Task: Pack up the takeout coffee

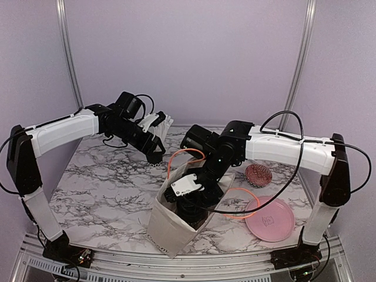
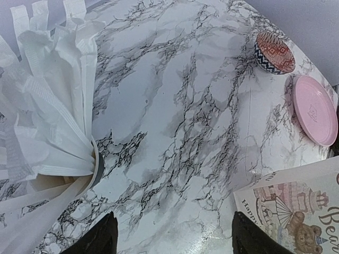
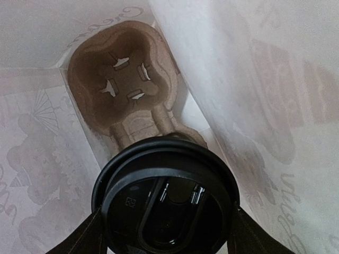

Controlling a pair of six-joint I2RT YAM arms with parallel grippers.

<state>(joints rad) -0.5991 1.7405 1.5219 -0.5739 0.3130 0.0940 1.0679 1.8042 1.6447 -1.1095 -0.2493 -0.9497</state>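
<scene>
The takeout coffee (image 3: 167, 203), a black cup seen from above by its round black lid, sits between my right gripper's fingers (image 3: 85, 239) inside the white paper bag (image 1: 167, 229). My right gripper (image 3: 167, 235) is shut on it, reaching down into the bag (image 1: 194, 202). Below and beyond the cup, a brown cardboard cup tray (image 3: 119, 79) lies on the bag's bottom with one socket empty. My left gripper (image 2: 175, 241) is open and empty, well above the marble table (image 1: 155, 157), beside the bag's printed side (image 2: 296, 211).
A black cup bristling with white straws (image 2: 47, 106) stands at the back left (image 1: 158, 124). A patterned bowl (image 1: 258, 174) and a pink plate (image 1: 270, 219) lie right of the bag. The bag's orange handles (image 1: 182, 157) hang outward.
</scene>
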